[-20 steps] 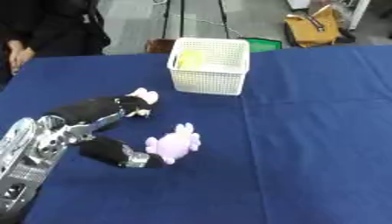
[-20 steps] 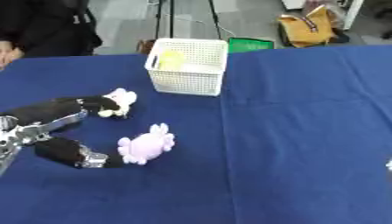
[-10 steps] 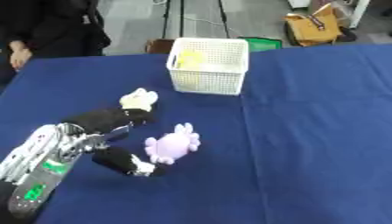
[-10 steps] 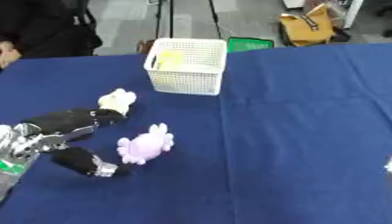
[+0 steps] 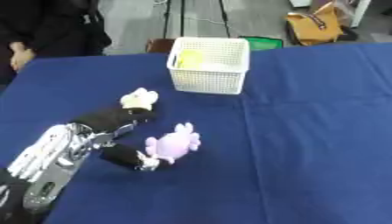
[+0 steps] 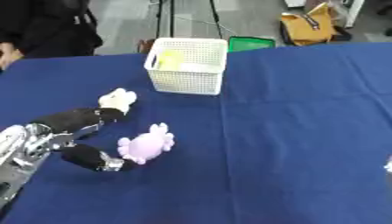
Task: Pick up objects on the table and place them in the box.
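Left hand (image 5: 107, 138) moved down (blue table (image 5: 306, 131), grey floor beyond).

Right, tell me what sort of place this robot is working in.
Probably a lab or demo room, not a home. The work surface is a table under a blue cloth with a white basket and toys, and behind it stand tripod legs on bare grey floor, beside a tan bag.

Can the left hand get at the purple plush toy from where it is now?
Probably yes. The left hand lies open on the blue table right beside the purple plush toy, its thumb at the toy's near edge, and nothing stands between them.
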`<action>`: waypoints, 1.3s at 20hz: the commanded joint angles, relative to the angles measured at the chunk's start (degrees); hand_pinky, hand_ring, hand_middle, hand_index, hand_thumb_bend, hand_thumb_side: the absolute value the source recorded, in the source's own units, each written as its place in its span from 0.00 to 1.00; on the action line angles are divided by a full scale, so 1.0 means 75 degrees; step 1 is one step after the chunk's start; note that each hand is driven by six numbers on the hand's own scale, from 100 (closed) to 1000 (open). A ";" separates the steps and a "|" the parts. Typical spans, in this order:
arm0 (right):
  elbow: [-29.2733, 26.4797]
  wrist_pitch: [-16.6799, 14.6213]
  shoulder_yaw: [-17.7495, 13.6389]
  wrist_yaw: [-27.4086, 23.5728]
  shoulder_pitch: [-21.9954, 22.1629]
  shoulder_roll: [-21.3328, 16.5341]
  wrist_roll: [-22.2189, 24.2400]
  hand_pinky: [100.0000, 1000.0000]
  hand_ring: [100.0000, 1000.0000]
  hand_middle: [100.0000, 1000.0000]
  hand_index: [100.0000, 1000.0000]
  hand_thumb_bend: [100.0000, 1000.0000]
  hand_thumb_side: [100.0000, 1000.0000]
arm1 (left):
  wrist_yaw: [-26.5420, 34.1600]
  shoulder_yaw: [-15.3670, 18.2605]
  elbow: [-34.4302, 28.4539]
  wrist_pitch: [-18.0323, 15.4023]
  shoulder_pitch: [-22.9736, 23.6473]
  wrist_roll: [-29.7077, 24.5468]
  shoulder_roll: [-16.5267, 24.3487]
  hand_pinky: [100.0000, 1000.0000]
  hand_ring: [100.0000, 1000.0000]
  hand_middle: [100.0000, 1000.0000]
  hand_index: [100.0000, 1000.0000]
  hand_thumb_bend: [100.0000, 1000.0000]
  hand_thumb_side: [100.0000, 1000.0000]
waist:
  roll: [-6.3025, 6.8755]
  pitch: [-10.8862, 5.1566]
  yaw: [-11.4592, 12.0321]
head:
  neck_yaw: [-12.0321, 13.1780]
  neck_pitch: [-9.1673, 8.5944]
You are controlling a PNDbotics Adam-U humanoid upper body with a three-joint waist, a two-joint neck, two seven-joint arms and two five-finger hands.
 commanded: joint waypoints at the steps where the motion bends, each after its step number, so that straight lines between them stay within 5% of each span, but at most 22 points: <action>1: -0.0146 -0.0059 0.0003 -0.0050 -0.0040 -0.0066 -0.0081 0.71 0.70 0.51 0.75 0.00 0.85 | -0.0139 0.0099 0.0089 0.0043 -0.0126 0.0085 -0.0075 0.94 0.99 0.97 1.00 0.68 0.82 | -0.0020 -0.0092 0.0003 | -0.0015 -0.0046; 26: -0.0146 -0.0061 0.0037 -0.0098 -0.0043 -0.0063 -0.0135 0.71 0.71 0.50 0.75 0.00 0.84 | -0.0465 -0.0158 0.1199 0.0004 -0.0575 0.0046 -0.0412 0.94 0.98 0.97 1.00 0.61 0.81 | 0.0005 -0.0040 -0.0060 | 0.0073 -0.0107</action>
